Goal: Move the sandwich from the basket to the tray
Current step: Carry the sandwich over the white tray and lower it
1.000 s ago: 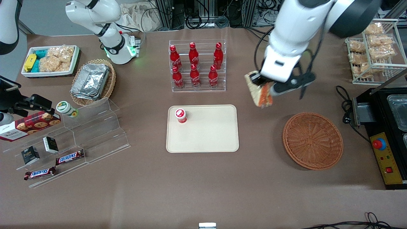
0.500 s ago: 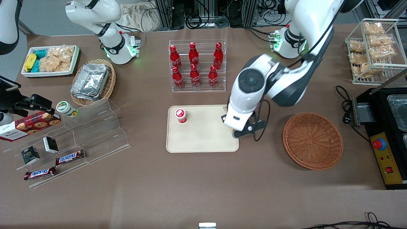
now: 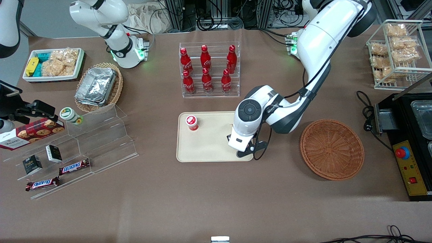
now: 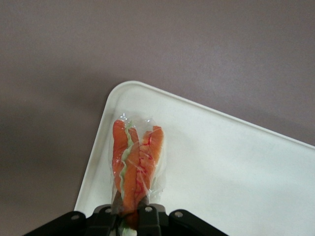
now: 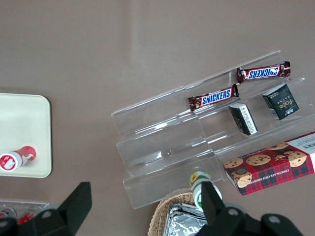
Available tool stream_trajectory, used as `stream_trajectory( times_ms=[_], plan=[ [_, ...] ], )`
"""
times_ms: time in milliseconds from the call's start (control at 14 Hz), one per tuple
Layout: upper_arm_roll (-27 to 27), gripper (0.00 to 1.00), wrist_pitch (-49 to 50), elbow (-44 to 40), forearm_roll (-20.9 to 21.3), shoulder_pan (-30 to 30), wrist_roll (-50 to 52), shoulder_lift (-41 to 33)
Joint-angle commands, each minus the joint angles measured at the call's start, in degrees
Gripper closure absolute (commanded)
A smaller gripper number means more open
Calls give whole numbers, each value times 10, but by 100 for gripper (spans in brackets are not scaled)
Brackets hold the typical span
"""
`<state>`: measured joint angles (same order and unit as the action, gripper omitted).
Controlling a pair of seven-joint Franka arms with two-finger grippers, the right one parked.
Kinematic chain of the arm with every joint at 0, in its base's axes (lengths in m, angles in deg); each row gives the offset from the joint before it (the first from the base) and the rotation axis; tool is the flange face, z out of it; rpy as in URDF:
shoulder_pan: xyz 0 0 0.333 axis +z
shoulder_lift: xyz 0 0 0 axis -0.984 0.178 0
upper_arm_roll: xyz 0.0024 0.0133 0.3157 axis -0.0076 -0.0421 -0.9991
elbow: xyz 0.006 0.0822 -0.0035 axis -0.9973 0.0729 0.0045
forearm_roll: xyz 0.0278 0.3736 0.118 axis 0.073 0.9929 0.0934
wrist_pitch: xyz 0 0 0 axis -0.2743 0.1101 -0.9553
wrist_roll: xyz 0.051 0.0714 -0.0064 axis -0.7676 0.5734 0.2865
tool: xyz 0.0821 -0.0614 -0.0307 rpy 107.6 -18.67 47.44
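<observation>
The working left arm's two-finger gripper (image 4: 129, 216) is low over the flat cream-beige rectangular plastic tray (image 3: 209, 148), at the tray's end toward the working arm and near the corner closest to the front camera. In the front view the arm's white wrist covers the gripper, so only the wrist view shows the fingers: they are pinched together on the clear-wrapped triangular sandwich of pale bread (image 4: 135, 162), gripping it at one end. The sandwich points away from the gripper with its cut edge toward the wrist camera (orange filling with a thin green streak, under crinkled film). It lies over a rounded corner of the tray (image 4: 236, 167), inside the low rim; whether it already rests on the tray surface or is just above it cannot be told.

The round, shallow, reddish-brown woven wicker basket (image 3: 332, 149) sits on the brown table toward the working arm's end, apart from the tray, with nothing in it.

A small red-and-white capped cup (image 3: 191, 122) stands on the tray at the end toward the parked arm, well apart from the gripper. A clear acrylic rack of red bottles (image 3: 209, 69) stands farther from the front camera than the tray.
</observation>
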<state>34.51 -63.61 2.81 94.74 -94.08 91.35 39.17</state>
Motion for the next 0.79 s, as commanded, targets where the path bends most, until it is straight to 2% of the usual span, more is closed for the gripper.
stream_trajectory(
  times_ms=[0,71,143,214,286,500,714],
  plan=[
    [0,63,-17,-17,25,-10,25,21],
    [0,47,-17,-17,26,-10,27,21],
    [0,34,-16,-18,25,-9,27,20],
    [0,13,-14,-19,25,-6,27,15],
    [0,0,-11,-20,25,-3,28,5],
    [0,0,1,-19,19,17,85,-58],
    [0,0,67,-20,18,29,120,-131]
  ],
)
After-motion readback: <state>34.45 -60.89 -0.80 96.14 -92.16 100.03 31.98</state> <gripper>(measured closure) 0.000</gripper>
